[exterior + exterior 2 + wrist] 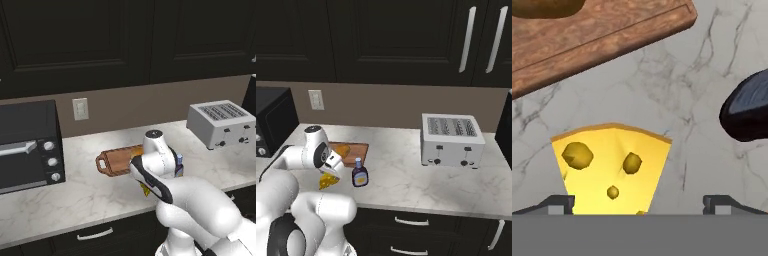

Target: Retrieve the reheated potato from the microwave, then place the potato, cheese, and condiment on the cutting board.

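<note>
Reddish-brown wood first: the cutting board lies flat on the marble desk toward the left, its handle end pointing left and its long side running along the back wall, as the left base view shows. The potato already sits on it, an orange-brown lump near the board's far edge.

Just in front of the board, on bare marble, lies the cheese, a bright yellow wedge with holes. In the hand view its broad rind edge faces the board and it narrows toward the camera, so its long axis runs from rind to tip, roughly square to the board's edge. The gripper hangs right above it with its fingertips spread wide, one at each side of the wedge and holding nothing. I'd judge the cheese light and firm enough to pinch, though waxy and a bit slick; the two slanting flanks taper, so the fingers would do best to close low and near the broad end, where the sides give more to bear on.

To the right stands the condiment, upright with its pale cap up, near the cheese but apart from it, off the board.
</note>
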Tool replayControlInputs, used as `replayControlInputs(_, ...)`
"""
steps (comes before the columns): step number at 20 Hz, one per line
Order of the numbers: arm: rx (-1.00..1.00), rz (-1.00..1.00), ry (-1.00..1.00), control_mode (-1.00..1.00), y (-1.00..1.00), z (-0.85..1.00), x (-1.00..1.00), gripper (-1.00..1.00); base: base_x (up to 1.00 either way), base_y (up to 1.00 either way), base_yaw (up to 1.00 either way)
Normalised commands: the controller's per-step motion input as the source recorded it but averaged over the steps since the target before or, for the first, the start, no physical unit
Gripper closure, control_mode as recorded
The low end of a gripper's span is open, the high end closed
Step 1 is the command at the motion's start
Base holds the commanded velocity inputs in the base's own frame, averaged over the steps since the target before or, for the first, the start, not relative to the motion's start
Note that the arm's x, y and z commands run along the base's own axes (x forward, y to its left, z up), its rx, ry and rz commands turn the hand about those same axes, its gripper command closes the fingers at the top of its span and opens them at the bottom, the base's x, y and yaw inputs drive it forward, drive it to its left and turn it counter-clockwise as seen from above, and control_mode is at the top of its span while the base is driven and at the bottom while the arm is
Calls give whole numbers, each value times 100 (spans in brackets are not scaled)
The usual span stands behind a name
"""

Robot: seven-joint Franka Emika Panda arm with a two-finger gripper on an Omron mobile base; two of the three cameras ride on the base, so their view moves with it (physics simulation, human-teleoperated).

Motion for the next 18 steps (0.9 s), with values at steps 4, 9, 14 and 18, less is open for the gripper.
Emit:
replayControlInputs(4,0,0,0,-100,-18,-63,0,-100,0,0,0)
replayControlInputs(9,0,0,0,-100,0,-71,-4,-100,0,0,0)
replayControlInputs(14,0,0,0,-100,0,-73,-14,-100,0,0,0)
replayControlInputs(18,0,0,0,-100,0,-31,-2,100,0,0,0)
